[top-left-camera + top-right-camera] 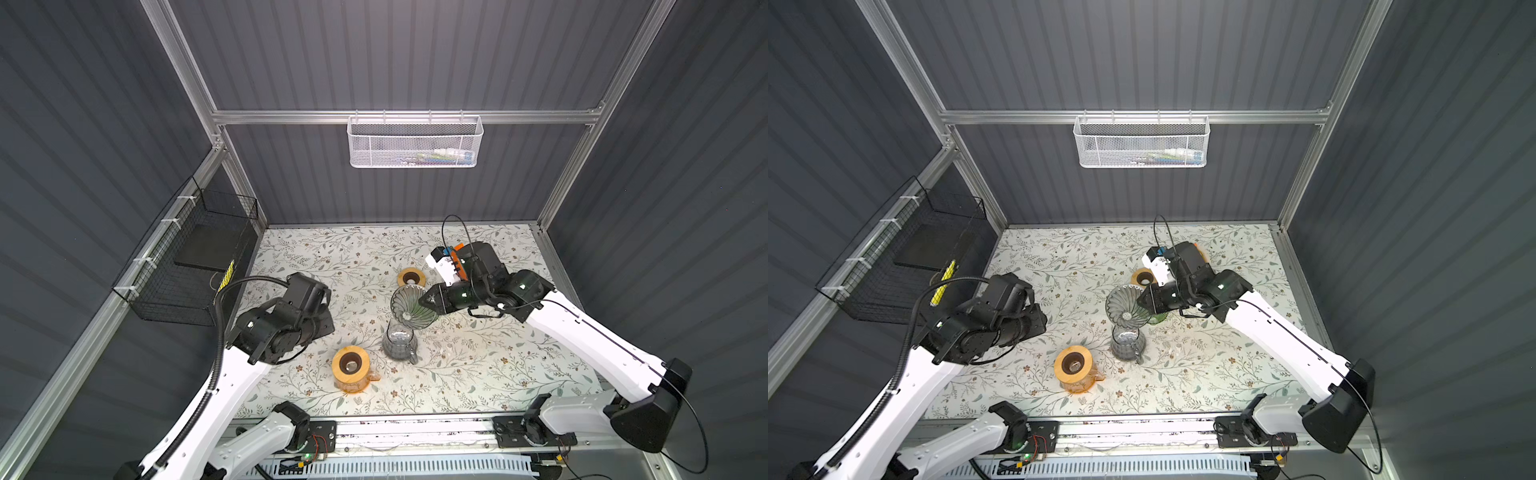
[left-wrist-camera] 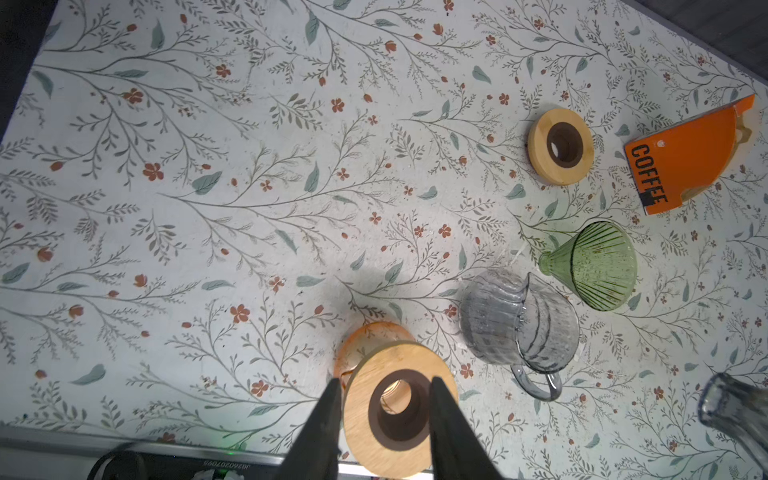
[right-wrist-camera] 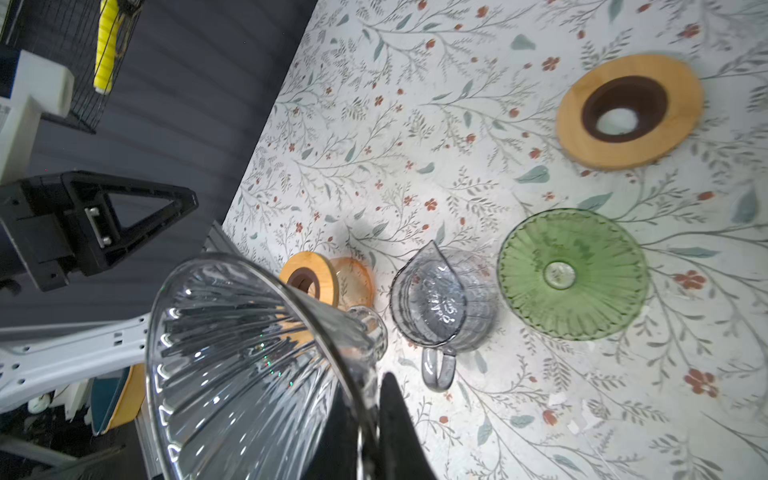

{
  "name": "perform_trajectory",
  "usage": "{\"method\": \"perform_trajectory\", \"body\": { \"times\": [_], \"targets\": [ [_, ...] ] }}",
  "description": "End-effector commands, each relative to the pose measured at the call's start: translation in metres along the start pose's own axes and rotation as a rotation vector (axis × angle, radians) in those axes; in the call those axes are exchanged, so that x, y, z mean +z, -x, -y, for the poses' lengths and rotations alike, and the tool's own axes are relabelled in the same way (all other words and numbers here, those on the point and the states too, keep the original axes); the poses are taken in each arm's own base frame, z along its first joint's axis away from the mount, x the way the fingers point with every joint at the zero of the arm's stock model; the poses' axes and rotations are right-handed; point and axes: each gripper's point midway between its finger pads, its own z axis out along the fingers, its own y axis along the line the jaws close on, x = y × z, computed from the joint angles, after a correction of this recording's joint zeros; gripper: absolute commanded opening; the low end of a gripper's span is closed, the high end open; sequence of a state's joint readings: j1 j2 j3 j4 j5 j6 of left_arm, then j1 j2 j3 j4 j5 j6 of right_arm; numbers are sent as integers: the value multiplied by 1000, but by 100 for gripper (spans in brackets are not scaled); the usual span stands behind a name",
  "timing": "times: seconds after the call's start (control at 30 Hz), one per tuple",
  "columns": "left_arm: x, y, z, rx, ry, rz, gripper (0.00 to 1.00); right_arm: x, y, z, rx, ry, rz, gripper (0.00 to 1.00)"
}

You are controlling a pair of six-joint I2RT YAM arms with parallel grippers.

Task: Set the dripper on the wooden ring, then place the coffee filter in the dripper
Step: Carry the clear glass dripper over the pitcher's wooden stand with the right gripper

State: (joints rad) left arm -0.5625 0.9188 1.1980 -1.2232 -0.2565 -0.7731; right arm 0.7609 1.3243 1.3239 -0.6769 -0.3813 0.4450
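Note:
My right gripper (image 3: pixel 368 386) is shut on the rim of a clear ribbed glass dripper (image 3: pixel 249 365). In both top views it holds that dripper (image 1: pixel 409 305) (image 1: pixel 1125 305) in the air, mouth up, just behind a grey glass pitcher (image 1: pixel 400 343). A green glass dripper (image 3: pixel 573 274) stands on the table beside the pitcher. In the left wrist view an orange filter holder marked COFFEE (image 2: pixel 685 166) lies at the back right, with a tan paper edge (image 2: pixel 744 133) showing. My left gripper (image 2: pixel 382 380) hangs open and empty near an orange carafe with a wooden collar (image 2: pixel 399 407).
A loose wooden ring (image 1: pixel 411 277) lies behind the held dripper. A black wire basket (image 1: pixel 195 266) hangs on the left wall. A white mesh basket (image 1: pixel 415 141) hangs on the back rail. The arms' metal base rail (image 1: pixel 415 428) runs along the table's front edge.

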Motion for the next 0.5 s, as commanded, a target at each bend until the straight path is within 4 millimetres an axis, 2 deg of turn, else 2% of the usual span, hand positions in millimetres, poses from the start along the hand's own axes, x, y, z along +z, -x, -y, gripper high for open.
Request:
{"method": "perform_trajectory", "body": {
  "times": [0.0,0.2,0.37,0.47],
  "targets": [
    [-5,-26,-34,-28,113,-67,38,18,-16,-27,-42,79,-47,0],
    [-21,-35,-44,-18,90,-65,39,61,-36,-61,-94,114,-119,0],
    [-31,-35,-44,0,58,-56,40,91,-42,-88,-132,127,-174,0],
    [-32,-38,-44,15,57,-70,40,107,-44,-96,-134,135,-207,0]
  ]
}}
